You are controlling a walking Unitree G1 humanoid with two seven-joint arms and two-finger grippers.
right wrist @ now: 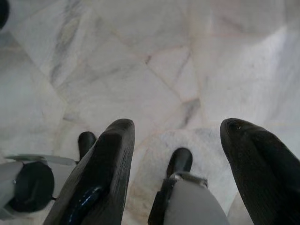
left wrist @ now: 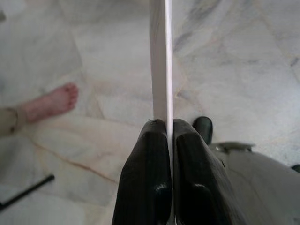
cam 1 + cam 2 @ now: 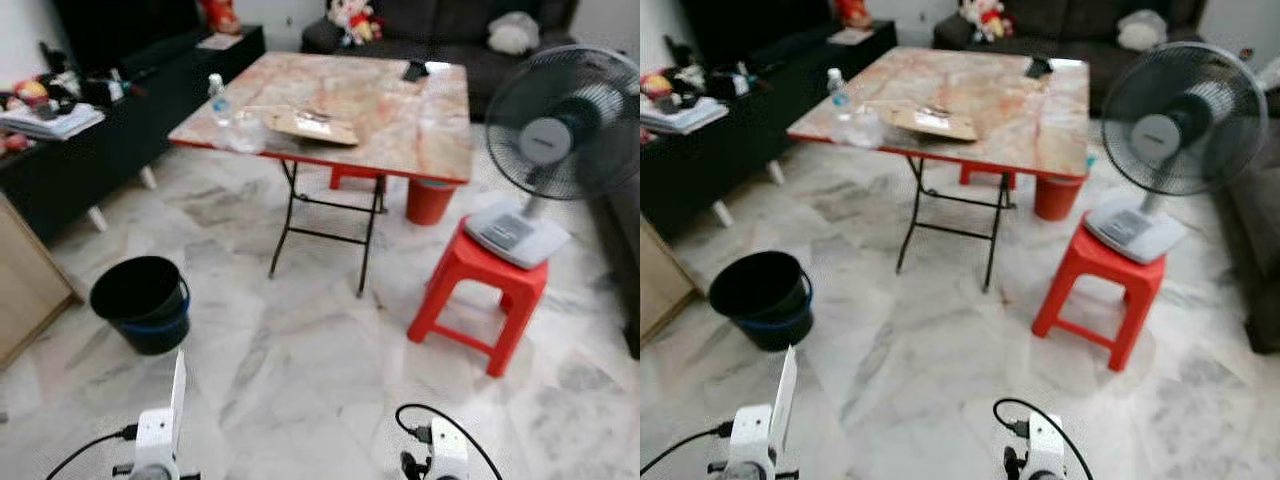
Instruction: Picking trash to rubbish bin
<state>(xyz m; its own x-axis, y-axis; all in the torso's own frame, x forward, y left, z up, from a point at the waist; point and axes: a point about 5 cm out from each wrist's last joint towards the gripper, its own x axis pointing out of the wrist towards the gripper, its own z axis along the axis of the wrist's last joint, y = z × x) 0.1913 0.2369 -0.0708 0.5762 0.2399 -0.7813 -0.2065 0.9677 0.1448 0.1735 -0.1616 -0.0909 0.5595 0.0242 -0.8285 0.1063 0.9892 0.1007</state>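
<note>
At the lower left of the frame the left hand (image 2: pixel 168 136) is clamped on a thin white flat piece of trash (image 3: pixel 179 385), held edge-up above the marble floor (image 3: pixel 300 380). The black rubbish bin (image 3: pixel 141 302) stands at mid left. A folding worktop (image 3: pixel 400 120) fills the upper middle, carrying a bottle (image 3: pixel 217 97). At the lower right, the right hand (image 1: pixel 176 140) hangs with fingers spread, holding nothing.

Black bin (image 3: pixel 141 303) on marble floor (image 3: pixel 300 380), left of folding table (image 3: pixel 400 130).
</note>
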